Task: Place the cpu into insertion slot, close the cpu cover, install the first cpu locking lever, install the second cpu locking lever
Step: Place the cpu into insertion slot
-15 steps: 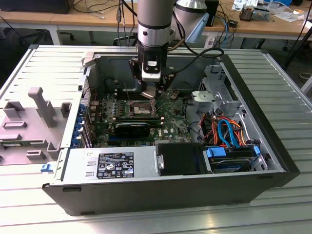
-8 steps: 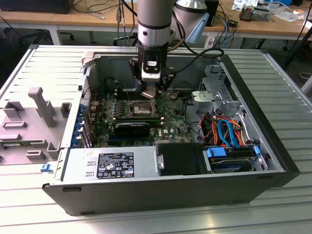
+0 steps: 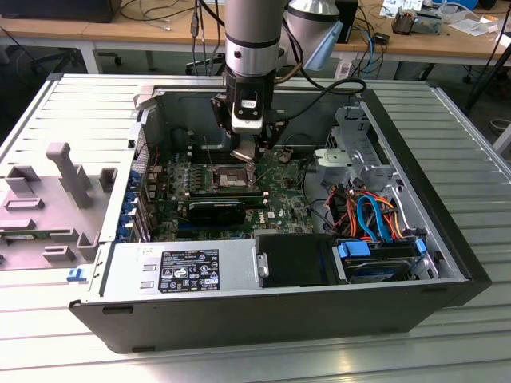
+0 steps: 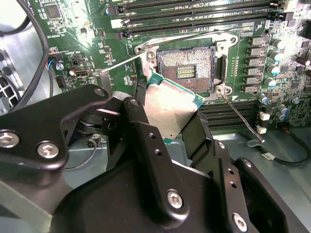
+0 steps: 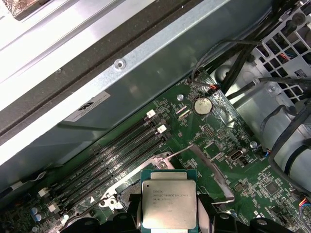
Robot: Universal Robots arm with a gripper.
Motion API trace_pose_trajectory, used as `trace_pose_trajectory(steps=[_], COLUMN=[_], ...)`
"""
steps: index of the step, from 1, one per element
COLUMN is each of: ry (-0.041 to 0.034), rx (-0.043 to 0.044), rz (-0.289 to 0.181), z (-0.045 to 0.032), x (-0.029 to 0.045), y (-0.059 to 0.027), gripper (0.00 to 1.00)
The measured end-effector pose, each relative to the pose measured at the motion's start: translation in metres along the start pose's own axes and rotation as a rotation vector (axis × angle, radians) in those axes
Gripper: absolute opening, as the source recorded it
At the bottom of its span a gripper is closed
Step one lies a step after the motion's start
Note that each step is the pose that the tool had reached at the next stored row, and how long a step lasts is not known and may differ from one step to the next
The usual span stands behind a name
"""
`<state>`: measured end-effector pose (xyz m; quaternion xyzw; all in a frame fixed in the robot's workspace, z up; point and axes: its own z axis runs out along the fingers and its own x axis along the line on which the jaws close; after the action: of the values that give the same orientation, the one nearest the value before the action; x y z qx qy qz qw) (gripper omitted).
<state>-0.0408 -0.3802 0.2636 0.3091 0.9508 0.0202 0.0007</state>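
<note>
Ok, exterior view, left to right: grey fixture block (image 3: pixel 56 199) sits at the tabletop's (image 3: pixel 463 128) edge on the exterior view's left, just beside the open computer case (image 3: pixel 279 319). The case fills the middle through to the opposite edge, with bare slats in front and behind.

Arm (image 3: pixel 251 48) stands over mid-board, end effector (image 3: pixel 254 155) directly above the insertion slot (image 3: pixel 227 177). End effector is clamped on the cpu (image 4: pixel 170 109) by two opposite edges, a black finger (image 4: pixel 138 116) on each side. Chip is tilted, one corner over the slot's rim, not seated. In the first wrist view the cpu (image 5: pixel 168 201) shows its metal top.

Slot's contact field is exposed. Thin lever rod (image 4: pixel 240 121) angles away from a slot corner, unlatched.

Room is tight: memory slots (image 4: pixel 194 12) run close along a slot edge, black card (image 3: pixel 215 211) nearby. Orange and blue cables (image 3: pixel 371 211) lie on the exterior view's right, well apart from the slot.
</note>
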Motion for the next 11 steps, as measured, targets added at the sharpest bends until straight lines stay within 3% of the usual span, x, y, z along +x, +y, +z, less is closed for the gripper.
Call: trace_pose_trajectory(steps=[11], ry=[-0.0003], rx=[-0.0001], rz=[0.008], z=[0.0000], x=[0.0000], y=[0.0000], gripper=[0.54])
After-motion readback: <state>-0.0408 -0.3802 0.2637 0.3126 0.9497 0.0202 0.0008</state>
